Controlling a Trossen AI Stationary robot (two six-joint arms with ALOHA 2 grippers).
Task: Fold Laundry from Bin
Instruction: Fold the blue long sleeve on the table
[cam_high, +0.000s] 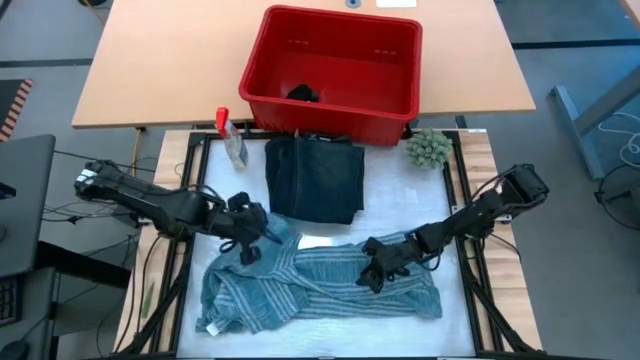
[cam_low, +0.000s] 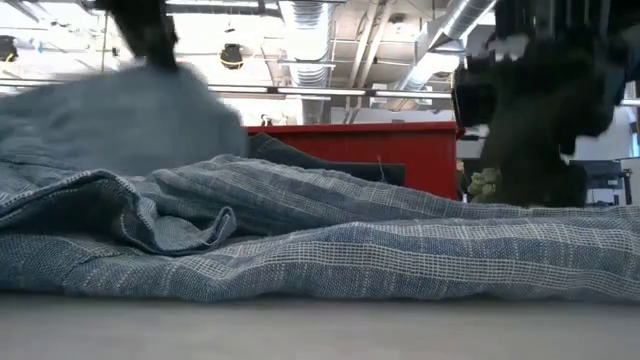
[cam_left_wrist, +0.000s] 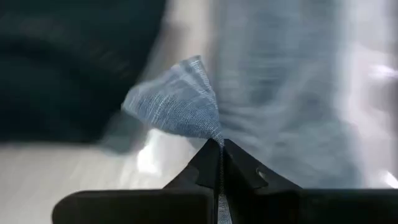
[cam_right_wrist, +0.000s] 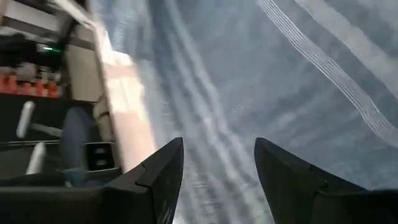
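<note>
A grey-blue striped garment (cam_high: 320, 285) lies crumpled across the near part of the table. Its far left part (cam_low: 130, 120) is raised. My left gripper (cam_high: 250, 240) is shut on that part. My right gripper (cam_high: 375, 272) stands open over the garment's right half (cam_right_wrist: 298, 74), with nothing between its fingers (cam_right_wrist: 161, 174). A dark navy garment (cam_high: 315, 178) lies folded in the middle of the table. Behind it stands the red bin (cam_high: 330, 45), with a dark piece of cloth (cam_high: 303, 95) on its bottom. My left gripper pinches a small peak of the striped garment's far left part (cam_left_wrist: 217, 138) between its two fingertips, slanting down from the table's left. A fan of cloth (cam_left_wrist: 180, 102) stands out beyond the tips. That part is lifted, and the rest of the garment lies on the table (cam_low: 330, 250).
A small clear spray bottle with a red top (cam_high: 232, 138) stands left of the navy garment. A fuzzy green ball (cam_high: 430, 148) sits at the bin's near right corner. A bare strip of white table (cam_high: 430, 200) shows right of the navy garment.
</note>
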